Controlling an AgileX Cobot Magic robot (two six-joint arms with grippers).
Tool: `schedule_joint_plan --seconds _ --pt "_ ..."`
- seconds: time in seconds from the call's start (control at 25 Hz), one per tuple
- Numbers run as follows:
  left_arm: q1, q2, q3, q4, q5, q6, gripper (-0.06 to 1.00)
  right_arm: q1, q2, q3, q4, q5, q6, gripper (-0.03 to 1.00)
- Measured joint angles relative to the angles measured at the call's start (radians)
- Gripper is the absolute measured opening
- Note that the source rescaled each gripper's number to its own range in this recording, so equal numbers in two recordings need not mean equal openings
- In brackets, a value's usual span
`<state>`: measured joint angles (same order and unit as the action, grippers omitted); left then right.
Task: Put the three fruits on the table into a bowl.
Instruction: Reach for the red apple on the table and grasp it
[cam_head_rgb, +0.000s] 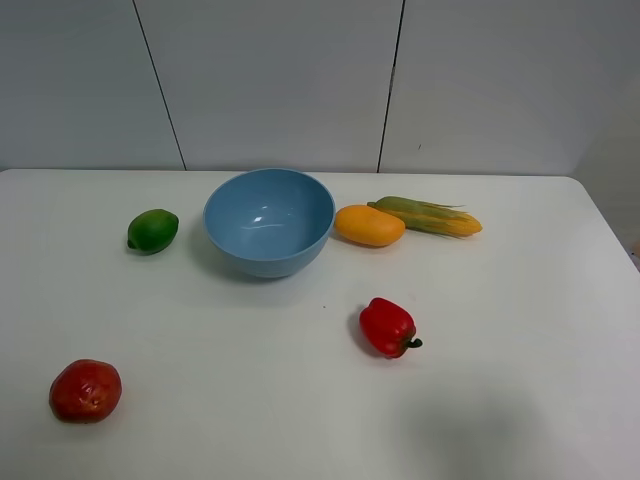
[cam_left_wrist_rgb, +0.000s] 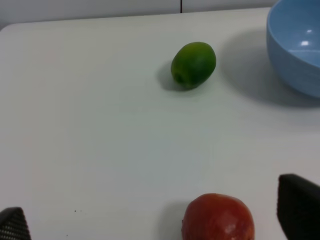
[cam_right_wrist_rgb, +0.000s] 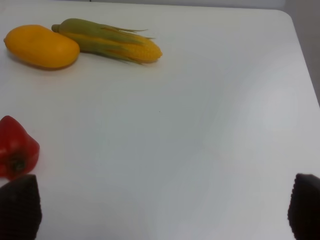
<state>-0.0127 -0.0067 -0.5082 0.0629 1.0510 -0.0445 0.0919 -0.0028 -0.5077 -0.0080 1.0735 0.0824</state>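
- All three fruits lie on the plain white bench (cam_head_rgb: 500, 400), and the round, deep, light-blue plastic bowl (cam_head_rgb: 265, 255) holds nothing. The job looks unstarted.
- With the bowl as dial centre in the high view, the small green lime-like fruit (cam_head_rgb: 153, 230) is near at 9 o'clock. The oval orange-yellow mango (cam_head_rgb: 369, 225) is just beside at 3, and the round mottled red apple-like fruit (cam_head_rgb: 86, 390) is well apart toward 7.
- The left pincer (cam_left_wrist_rgb: 155, 222) is spread wide and empty. The apple-like fruit shows between its tips, nearer one than the other.
- The right pincer (cam_right_wrist_rgb: 162, 207) is also spread wide and empty. The glossy red bell pepper (cam_right_wrist_rgb: 17, 147) is close by one tip.
- My call: the apple goes first, to the left arm. Centre the jaws over its widest part before dropping, close gently, and lift clear of the bowl's rim.
- The mango needs care. The long yellow corn cob with green husk (cam_head_rgb: 430, 217) lies just beside it at 3 o'clock, and I cannot tell if they touch. Grip across its narrow width, with the tips clear of the cob.
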Motion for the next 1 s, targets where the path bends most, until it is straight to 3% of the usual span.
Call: schedule_joint_plan --seconds 1.0 --pt "0.0 0.02 0.0 0.009 0.0 0.0 1.0 0.0 0.0 0.0 0.0 0.0 0.0 1.0"
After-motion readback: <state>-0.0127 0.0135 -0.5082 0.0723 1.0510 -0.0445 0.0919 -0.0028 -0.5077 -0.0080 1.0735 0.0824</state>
